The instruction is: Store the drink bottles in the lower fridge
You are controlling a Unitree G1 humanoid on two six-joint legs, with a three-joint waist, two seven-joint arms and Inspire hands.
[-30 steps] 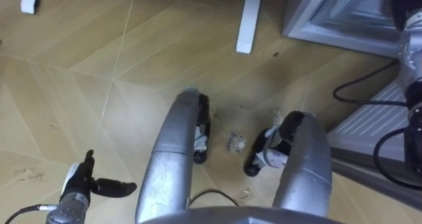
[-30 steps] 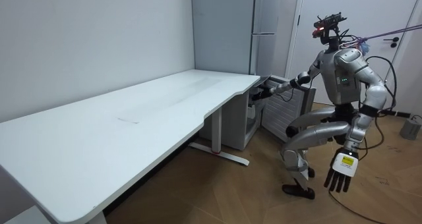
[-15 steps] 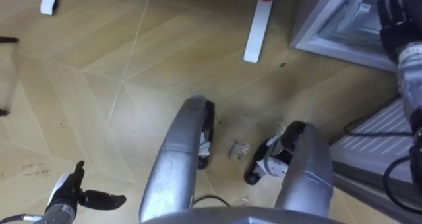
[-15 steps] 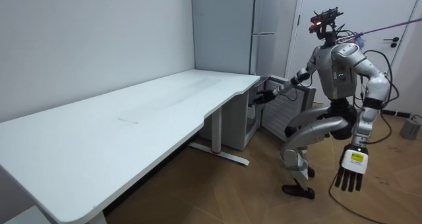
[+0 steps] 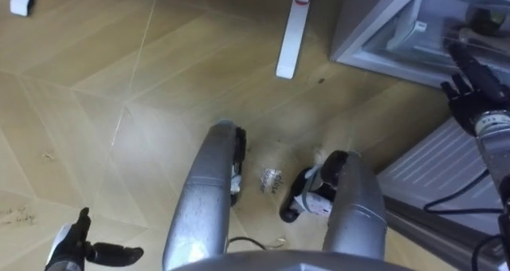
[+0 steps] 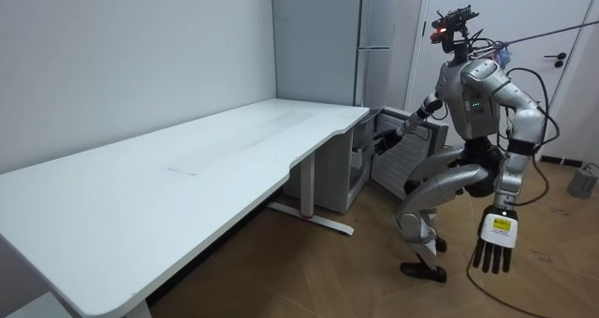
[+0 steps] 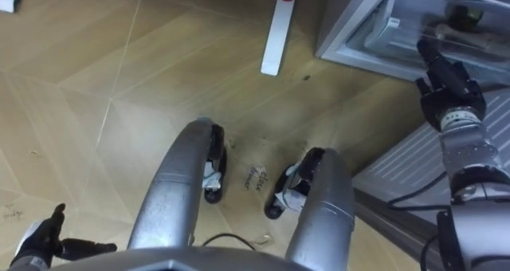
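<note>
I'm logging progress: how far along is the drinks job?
Done: the fridge stands open. In hand: nothing; the right robot hand reaches open-fingered toward it, and the left robot hand hangs open at its side. Left: what is inside is unclear, so loading may remain.

Long white desk point(image 6: 168, 168) against grey wall point(image 6: 122, 47), white desk foot point(image 5: 292, 36) on wood-plank floor point(image 5: 119, 72), white door point(image 6: 576, 103) beyond

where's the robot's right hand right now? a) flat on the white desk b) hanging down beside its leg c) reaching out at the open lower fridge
c: the right hand is stretched out at the open fridge, fingers straight.
</note>
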